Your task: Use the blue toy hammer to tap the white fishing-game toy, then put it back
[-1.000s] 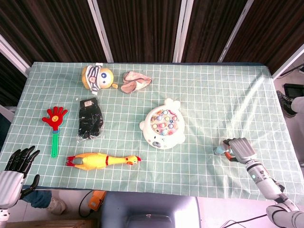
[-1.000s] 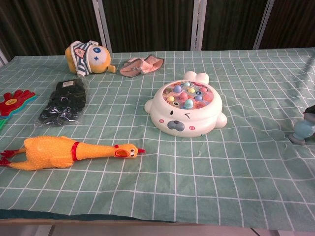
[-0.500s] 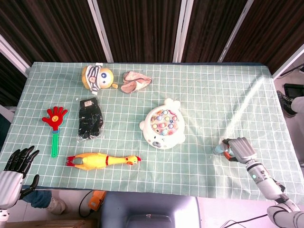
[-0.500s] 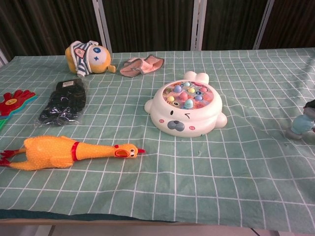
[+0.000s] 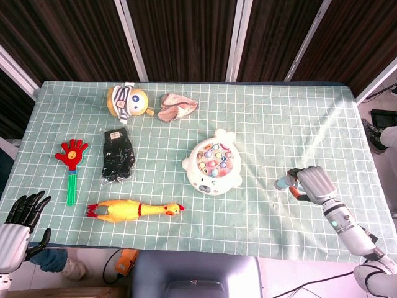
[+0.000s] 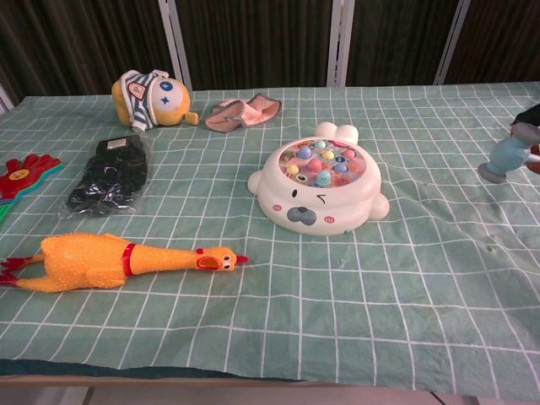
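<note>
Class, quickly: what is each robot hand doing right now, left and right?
Left hand: open, fingers spread, holding nothing.
Right hand: grips the blue toy hammer, raised off the table.

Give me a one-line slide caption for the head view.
Right hand holds the blue toy hammer right of the white fishing-game toy; left hand idles off-table.

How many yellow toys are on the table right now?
2: a striped yellow plush at the far left of the table, beside the pink cloth, and a rubber chicken lying along the near edge. Nothing seems to hide another.
</note>
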